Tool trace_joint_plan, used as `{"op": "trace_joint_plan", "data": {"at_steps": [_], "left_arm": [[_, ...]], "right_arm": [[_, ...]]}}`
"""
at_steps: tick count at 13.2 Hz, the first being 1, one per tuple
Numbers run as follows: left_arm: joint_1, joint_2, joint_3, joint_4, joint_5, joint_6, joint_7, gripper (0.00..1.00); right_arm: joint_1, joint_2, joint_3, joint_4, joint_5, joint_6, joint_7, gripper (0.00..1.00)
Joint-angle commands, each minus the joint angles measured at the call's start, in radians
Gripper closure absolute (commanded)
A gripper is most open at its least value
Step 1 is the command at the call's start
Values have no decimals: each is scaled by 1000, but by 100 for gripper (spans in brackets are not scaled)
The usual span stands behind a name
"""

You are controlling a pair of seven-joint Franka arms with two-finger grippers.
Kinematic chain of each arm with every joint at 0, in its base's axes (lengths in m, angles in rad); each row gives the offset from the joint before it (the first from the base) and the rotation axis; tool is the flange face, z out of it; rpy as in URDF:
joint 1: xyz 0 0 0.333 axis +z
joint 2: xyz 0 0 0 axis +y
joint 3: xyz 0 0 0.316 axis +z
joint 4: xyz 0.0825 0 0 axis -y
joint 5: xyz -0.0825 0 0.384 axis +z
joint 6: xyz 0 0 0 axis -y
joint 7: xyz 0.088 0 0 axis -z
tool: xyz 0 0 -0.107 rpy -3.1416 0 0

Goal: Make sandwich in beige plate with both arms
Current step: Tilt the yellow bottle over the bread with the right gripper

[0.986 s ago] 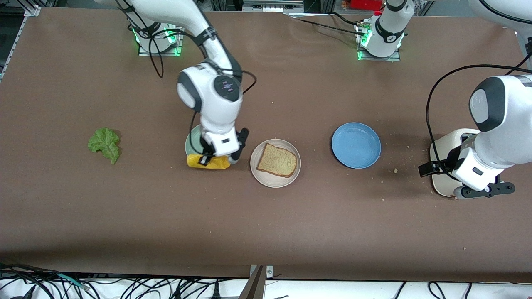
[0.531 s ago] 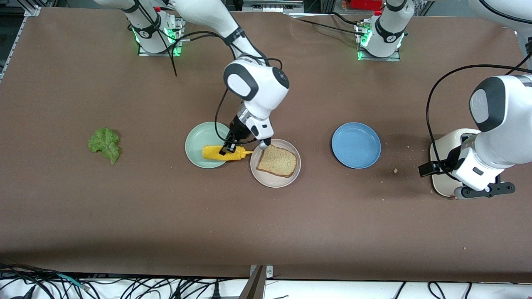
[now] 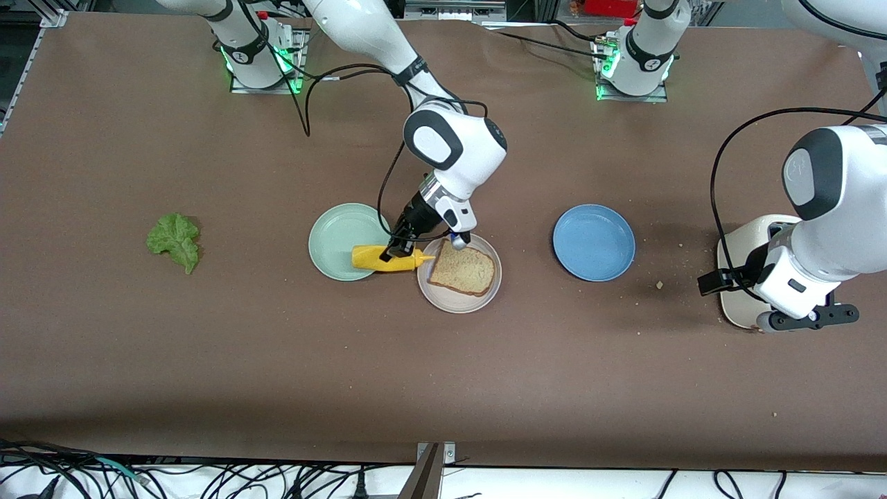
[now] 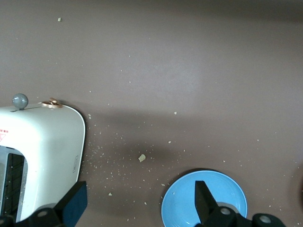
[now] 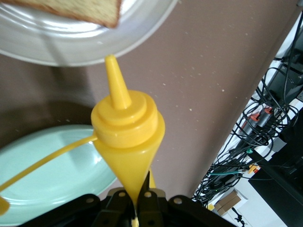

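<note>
The beige plate holds one tan bread slice; only one slice shows. The green lettuce leaf lies on the table toward the right arm's end. My right gripper is shut on a yellow squeeze bottle, held on its side over the mint green plate's rim with its nozzle at the beige plate's edge. In the right wrist view the bottle is pinched in my gripper, with the beige plate and the bread ahead of it. My left gripper waits open over the toaster's edge.
A mint green plate sits beside the beige plate toward the right arm's end. A blue plate sits toward the left arm's end. A white toaster stands under the left arm. Crumbs dot the table near it.
My right arm has carried the yellow bottle from over the mint green plate toward the beige plate and turned its nozzle to the bread. The left arm has not moved.
</note>
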Motion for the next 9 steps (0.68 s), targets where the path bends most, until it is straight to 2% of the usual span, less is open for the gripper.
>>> {"op": "trace_joint_plan", "data": {"at_steps": [1,7,8,9], "left_arm": [[-3,-5,-2,5,33,-9,-10,0],[-1,-5,-2,5,33,-6,-10,0],[-1,-5,-2,5,33,-6,-10,0],[-1,-5,-2,5,33,-6,-10,0]], "right_arm": [[41,66,-17,43,-42,-31,58,100],[38,57,-21,45,-56,-62,78,100],[32,43,-27,49,-46,-74,66,100],[2,11,-24,53,3,-73,17,100]]}}
